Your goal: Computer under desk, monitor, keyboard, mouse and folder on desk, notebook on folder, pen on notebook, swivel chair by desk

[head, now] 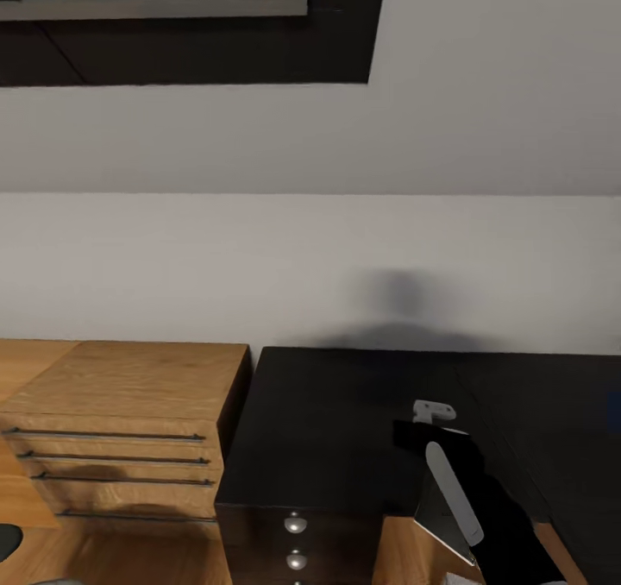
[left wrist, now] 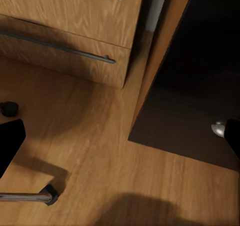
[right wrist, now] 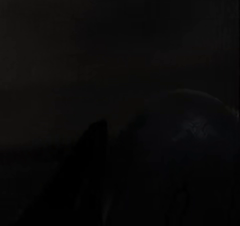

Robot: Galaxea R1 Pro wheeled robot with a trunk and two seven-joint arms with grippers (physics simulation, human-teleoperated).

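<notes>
The black desk with round silver knobs on its drawers stands against the white wall. My right arm reaches over its top. The right gripper is black on black there, so its jaws are unreadable. The right wrist view is almost all dark, with a faint rounded lump, perhaps the mouse, close to the fingers. My left gripper hangs open over the wooden floor, one finger at each picture edge. A chrome leg and caster of the swivel chair lie below it.
A light wooden drawer cabinet with long bar handles stands right beside the desk's left end, also seen close up as the cabinet. One silver drawer knob of the desk shows near the left hand. A dark window frame is high on the wall.
</notes>
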